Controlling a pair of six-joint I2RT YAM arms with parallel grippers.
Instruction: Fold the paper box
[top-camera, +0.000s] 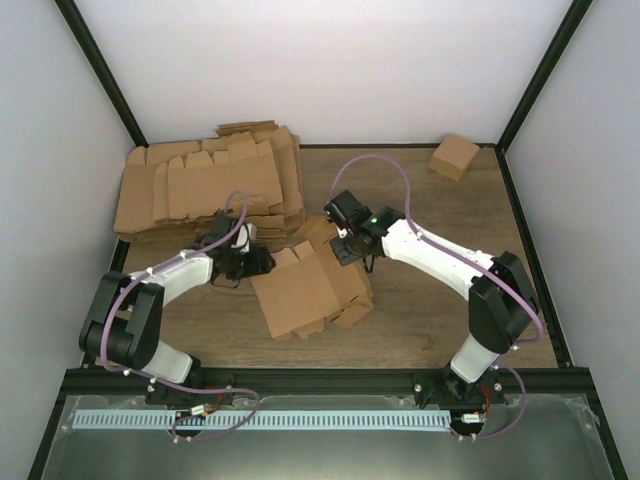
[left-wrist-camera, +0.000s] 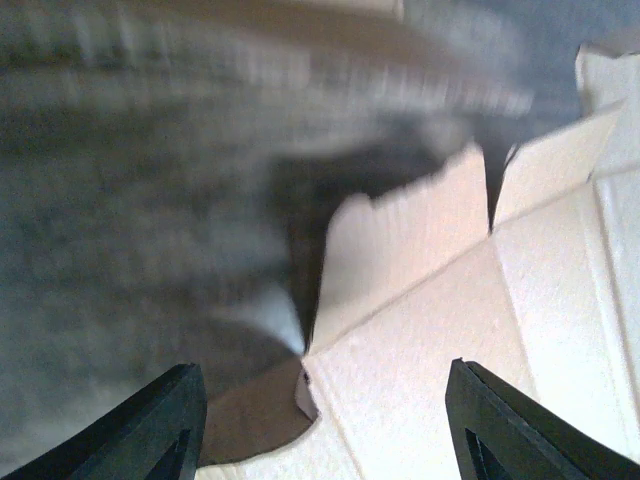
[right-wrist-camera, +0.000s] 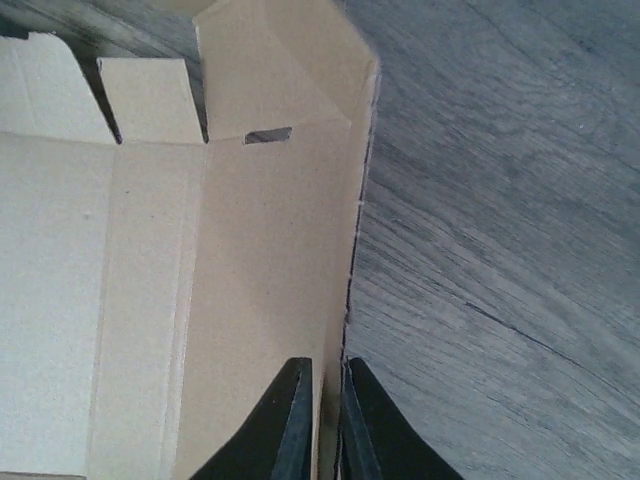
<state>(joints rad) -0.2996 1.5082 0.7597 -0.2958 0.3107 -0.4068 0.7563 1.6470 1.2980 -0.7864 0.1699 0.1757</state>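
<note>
The paper box is a brown cardboard blank (top-camera: 310, 290), partly unfolded, lying mid-table. My right gripper (top-camera: 350, 246) is at its far right edge. In the right wrist view the gripper (right-wrist-camera: 328, 420) is shut on a raised side panel of the box (right-wrist-camera: 270, 250), pinching the panel's edge. My left gripper (top-camera: 256, 262) is at the box's far left corner. In the left wrist view the gripper (left-wrist-camera: 325, 425) is open, its fingers (left-wrist-camera: 165, 430) wide apart astride a flap corner of the box (left-wrist-camera: 430, 340), and I cannot tell whether they touch it.
A stack of flat cardboard blanks (top-camera: 210, 185) lies at the back left, just behind the left gripper. One folded box (top-camera: 454, 156) stands at the back right corner. Black frame posts and white walls enclose the wooden table (top-camera: 450, 300).
</note>
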